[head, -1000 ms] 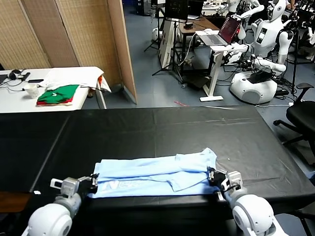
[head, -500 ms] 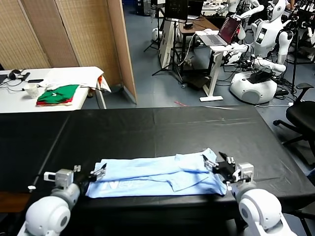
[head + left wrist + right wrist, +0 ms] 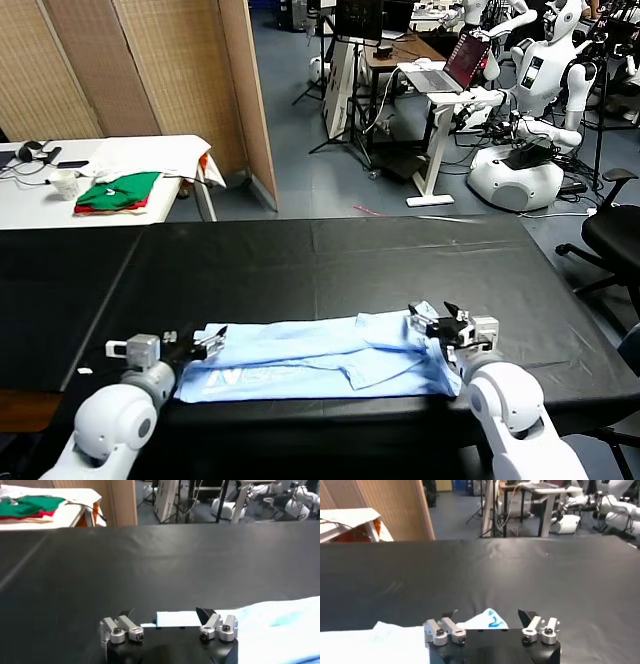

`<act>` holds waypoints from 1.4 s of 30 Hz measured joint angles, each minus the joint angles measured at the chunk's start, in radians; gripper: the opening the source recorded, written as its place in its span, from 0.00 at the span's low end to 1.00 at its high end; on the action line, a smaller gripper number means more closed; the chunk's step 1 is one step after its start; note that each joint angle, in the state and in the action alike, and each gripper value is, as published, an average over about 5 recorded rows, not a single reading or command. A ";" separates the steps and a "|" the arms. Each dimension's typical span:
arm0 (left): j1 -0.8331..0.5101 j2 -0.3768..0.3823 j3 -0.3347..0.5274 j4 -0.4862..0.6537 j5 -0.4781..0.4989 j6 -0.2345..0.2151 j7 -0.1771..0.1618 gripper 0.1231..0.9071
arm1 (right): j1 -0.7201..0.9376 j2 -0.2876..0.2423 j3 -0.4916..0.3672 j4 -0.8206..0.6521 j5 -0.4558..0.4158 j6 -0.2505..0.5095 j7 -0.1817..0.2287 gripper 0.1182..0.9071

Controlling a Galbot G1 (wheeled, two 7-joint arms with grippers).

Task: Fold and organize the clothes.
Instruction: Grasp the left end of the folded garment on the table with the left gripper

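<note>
Although the T-shirt (image 3: 320, 352) lies folded into a long band near the front edge of the black table (image 3: 330, 260), its long axis running side to side, each end sits just at one gripper: the left gripper (image 3: 205, 343) at the left end, the right gripper (image 3: 440, 325) at the right. Both stand with jaws apart and nothing held, cloth directly ahead of the fingertips. Nothing obstructs either; the green and red garments (image 3: 118, 192) lie well away on the white side table (image 3: 150, 152).
</note>
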 joint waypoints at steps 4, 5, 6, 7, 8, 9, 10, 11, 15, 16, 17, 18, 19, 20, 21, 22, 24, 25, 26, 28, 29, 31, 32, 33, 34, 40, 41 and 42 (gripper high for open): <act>0.004 -0.002 0.000 0.010 0.004 -0.001 0.001 0.79 | 0.002 0.007 -0.001 -0.011 -0.018 0.014 -0.010 0.45; 0.005 -0.003 0.000 0.012 0.006 -0.002 0.001 0.73 | 0.002 0.008 -0.001 -0.012 -0.021 0.018 -0.011 0.35; 0.006 -0.003 0.000 0.013 0.008 -0.002 0.001 0.67 | 0.000 0.010 0.000 -0.012 -0.023 0.022 -0.011 0.28; 0.006 -0.005 0.001 0.013 0.010 -0.003 0.001 0.61 | -0.001 0.011 0.001 -0.012 -0.025 0.027 -0.010 0.21; 0.006 -0.006 0.001 0.014 0.013 -0.004 0.001 0.53 | -0.004 0.013 0.003 -0.012 -0.027 0.034 -0.008 0.14; 0.006 -0.008 0.001 0.015 0.017 -0.007 0.002 0.46 | -0.006 0.015 0.005 -0.012 -0.030 0.042 -0.004 0.09; 0.005 -0.010 0.001 0.017 0.024 -0.010 0.002 0.40 | -0.009 0.018 0.007 -0.012 -0.034 0.052 0.001 0.06; 0.005 -0.012 0.002 0.018 0.031 -0.014 0.003 0.31 | -0.011 0.022 0.010 -0.012 -0.038 0.062 0.007 0.03; -0.001 -0.019 0.003 0.026 0.073 -0.036 0.008 0.06 | -0.021 0.041 0.021 -0.018 -0.046 0.095 0.027 0.03; -0.004 -0.022 0.003 0.029 0.083 -0.042 0.009 0.05 | -0.022 0.046 0.022 -0.021 -0.044 0.100 0.028 0.03; -0.007 -0.025 0.003 0.032 0.092 -0.048 0.009 0.03 | -0.022 0.049 0.023 -0.024 -0.038 0.105 0.027 0.03; -0.011 -0.028 0.003 0.036 0.099 -0.052 0.010 0.04 | -0.022 0.051 0.024 -0.026 -0.030 0.108 0.022 0.03; -0.015 -0.032 0.002 0.040 0.105 -0.056 0.010 0.04 | -0.022 0.052 0.025 -0.027 -0.020 0.110 0.016 0.03; -0.019 -0.037 0.002 0.044 0.110 -0.059 0.010 0.04 | -0.021 0.052 0.027 -0.027 -0.011 0.112 0.008 0.03; -0.023 -0.041 0.002 0.047 0.114 -0.061 0.011 0.04 | -0.021 0.051 0.029 -0.026 -0.002 0.114 -0.001 0.03; -0.027 -0.046 0.002 0.050 0.118 -0.064 0.013 0.03 | -0.022 0.051 0.032 -0.024 0.004 0.116 -0.011 0.04; -0.033 -0.055 0.002 0.056 0.125 -0.069 0.019 0.03 | -0.025 0.048 0.039 -0.016 0.011 0.121 -0.026 0.09; -0.035 -0.060 0.002 0.058 0.129 -0.073 0.022 0.05 | -0.028 0.046 0.044 -0.010 0.014 0.122 -0.031 0.15; -0.037 -0.064 0.002 0.060 0.134 -0.080 0.025 0.06 | -0.031 0.043 0.048 -0.003 0.017 0.123 -0.035 0.21; -0.037 -0.069 0.001 0.063 0.149 -0.095 0.031 0.16 | -0.041 0.036 0.059 0.015 0.021 0.124 -0.042 0.37; -0.035 -0.070 0.000 0.063 0.157 -0.104 0.034 0.23 | -0.047 0.032 0.066 0.027 0.024 0.124 -0.045 0.45; -0.029 -0.070 -0.006 0.061 0.172 -0.118 0.038 0.40 | -0.062 0.025 0.080 0.052 0.031 0.125 -0.052 0.61; -0.025 -0.069 -0.010 0.058 0.176 -0.123 0.038 0.47 | -0.071 0.023 0.087 0.065 0.034 0.125 -0.055 0.69; -0.021 -0.068 -0.014 0.054 0.179 -0.126 0.038 0.54 | -0.081 0.022 0.094 0.080 0.039 0.125 -0.057 0.76; -0.016 -0.068 -0.019 0.050 0.179 -0.127 0.038 0.64 | -0.092 0.022 0.102 0.094 0.043 0.126 -0.059 0.84; 0.018 -0.084 -0.055 0.016 0.157 -0.135 0.034 0.98 | -0.160 0.027 0.136 0.167 0.056 0.131 -0.062 1.00; 0.026 -0.089 -0.063 0.010 0.147 -0.136 0.034 0.99 | -0.169 0.027 0.138 0.176 0.058 0.130 -0.062 1.00; 0.034 -0.096 -0.071 0.004 0.136 -0.137 0.033 0.99 | -0.176 0.026 0.138 0.184 0.059 0.128 -0.062 1.00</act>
